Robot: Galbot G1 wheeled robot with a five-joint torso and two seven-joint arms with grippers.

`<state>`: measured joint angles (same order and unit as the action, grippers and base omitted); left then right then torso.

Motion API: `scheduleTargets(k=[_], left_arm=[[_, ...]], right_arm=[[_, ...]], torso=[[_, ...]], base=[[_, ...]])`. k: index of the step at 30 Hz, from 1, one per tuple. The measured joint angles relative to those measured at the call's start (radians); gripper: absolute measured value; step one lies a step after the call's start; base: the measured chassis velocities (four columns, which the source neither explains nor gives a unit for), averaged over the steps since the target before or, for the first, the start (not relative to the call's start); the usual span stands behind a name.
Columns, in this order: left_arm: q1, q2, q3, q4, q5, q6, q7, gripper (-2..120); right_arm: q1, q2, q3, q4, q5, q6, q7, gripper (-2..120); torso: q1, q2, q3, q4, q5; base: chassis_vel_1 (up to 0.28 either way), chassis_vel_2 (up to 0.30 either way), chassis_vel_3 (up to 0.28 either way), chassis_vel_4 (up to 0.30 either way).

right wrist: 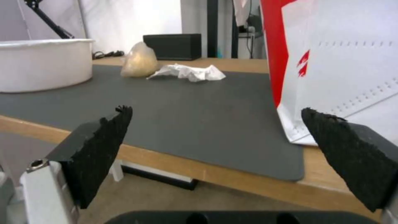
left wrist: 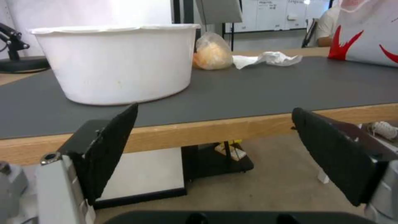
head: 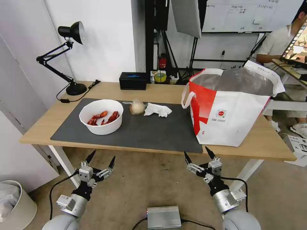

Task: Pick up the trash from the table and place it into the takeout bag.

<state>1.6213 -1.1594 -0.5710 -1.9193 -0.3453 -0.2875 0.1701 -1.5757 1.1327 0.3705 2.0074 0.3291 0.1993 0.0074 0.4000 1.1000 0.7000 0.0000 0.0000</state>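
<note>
On the dark mat of the table [head: 166, 91] stands a white bowl of red crayfish [head: 101, 116] [left wrist: 116, 63] [right wrist: 41, 63]. Beside it lie a small clear bag with a beige lump [head: 137, 107] [left wrist: 212, 53] [right wrist: 139, 61] and a crumpled white tissue [head: 157, 110] [left wrist: 267, 59] [right wrist: 188, 72]. The red-and-white takeout bag [head: 230, 108] [right wrist: 340, 62] stands open at the table's right end. My left gripper [head: 101, 157] [left wrist: 213, 124] hangs open below the table's front edge, in front of the bowl. My right gripper [head: 197, 152] [right wrist: 215, 121] is open too, below the edge near the bag.
A black desk lamp [head: 68, 54] stands at the back left and a black box [head: 132, 80] at the back middle. A white bin [head: 14, 204] sits on the floor at the left. A grey metal unit [head: 163, 217] lies on the floor between my arms.
</note>
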Motion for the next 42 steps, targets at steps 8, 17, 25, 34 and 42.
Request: scheduleTargets(k=[8, 17, 25, 34, 42], left_arm=[[0.018, -0.010, -0.013, -0.017, 0.008, 0.000, 0.000, 100], [0.052, -0.030, -0.042, -0.052, 0.014, 0.002, 0.000, 100], [-0.015, -0.016, 0.010, -0.043, 0.022, 0.045, -0.016, 100], [0.012, -0.046, -0.014, -0.054, 0.040, 0.048, -0.019, 100], [0.033, -0.060, -0.031, -0.061, 0.042, 0.046, -0.020, 100]], right_arm=[[0.029, -0.011, -0.024, 0.034, 0.009, -0.043, 0.002, 100], [0.173, -0.031, -0.099, 0.059, 0.054, -0.153, 0.030, 100], [0.435, -0.046, -0.152, 0.020, 0.272, -0.364, 0.114, 100], [0.740, -0.026, -0.306, -0.177, 0.403, -0.476, 0.175, 100], [0.982, 0.119, -0.467, -0.426, 0.381, -0.571, 0.366, 100]], torso=[[0.000, 0.000, 0.000, 0.0000, 0.0000], [0.000, 0.000, 0.000, 0.0003, 0.0002], [0.000, 0.000, 0.000, -0.0001, 0.0002], [0.000, 0.000, 0.000, 0.0001, 0.0001], [0.000, 0.000, 0.000, 0.0001, -0.0002]], base=[[0.000, 0.000, 0.000, 0.000], [0.000, 0.000, 0.000, 0.000], [0.000, 0.000, 0.000, 0.000], [0.000, 0.000, 0.000, 0.000], [0.000, 0.000, 0.000, 0.000]])
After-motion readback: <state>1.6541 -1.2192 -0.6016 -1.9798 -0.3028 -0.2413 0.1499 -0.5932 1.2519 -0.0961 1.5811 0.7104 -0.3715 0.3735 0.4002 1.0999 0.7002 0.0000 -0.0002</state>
